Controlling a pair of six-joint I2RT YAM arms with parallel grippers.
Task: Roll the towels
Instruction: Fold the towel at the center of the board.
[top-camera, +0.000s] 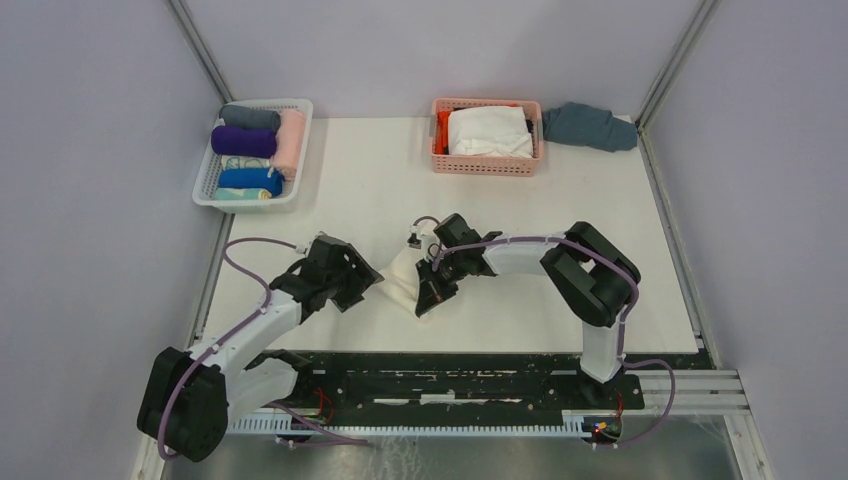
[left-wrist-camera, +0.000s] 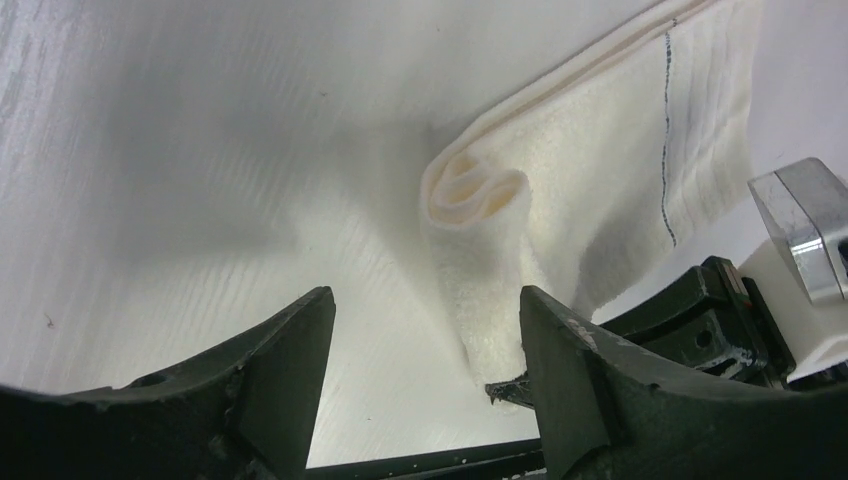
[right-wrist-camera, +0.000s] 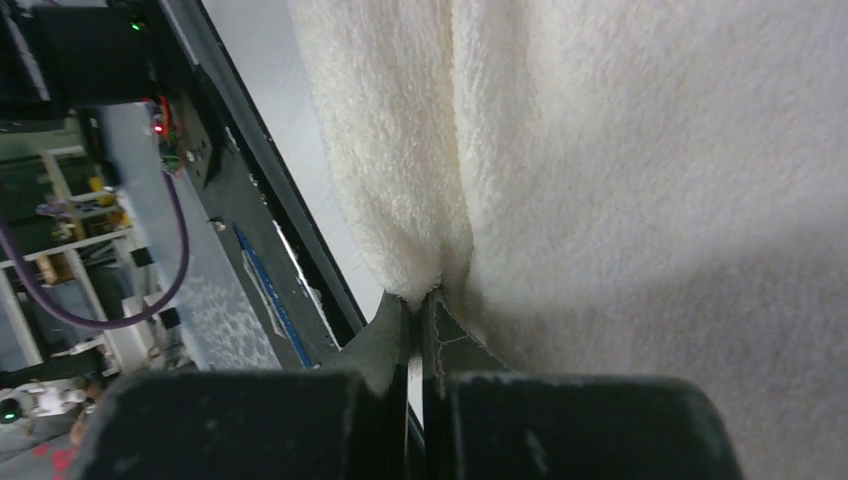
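A cream white towel lies bunched on the table between my two grippers, with one corner lifted. My right gripper is shut on a fold of it; the right wrist view shows the closed fingertips pinching the cloth. My left gripper is open and empty just left of the towel. In the left wrist view its fingers stand wide apart, with the towel's folded end ahead and the right gripper's tip holding its lower corner.
A white basket at the back left holds several rolled towels. A pink basket at the back holds a white folded towel. A grey-blue towel lies at the back right corner. The black rail runs along the near edge.
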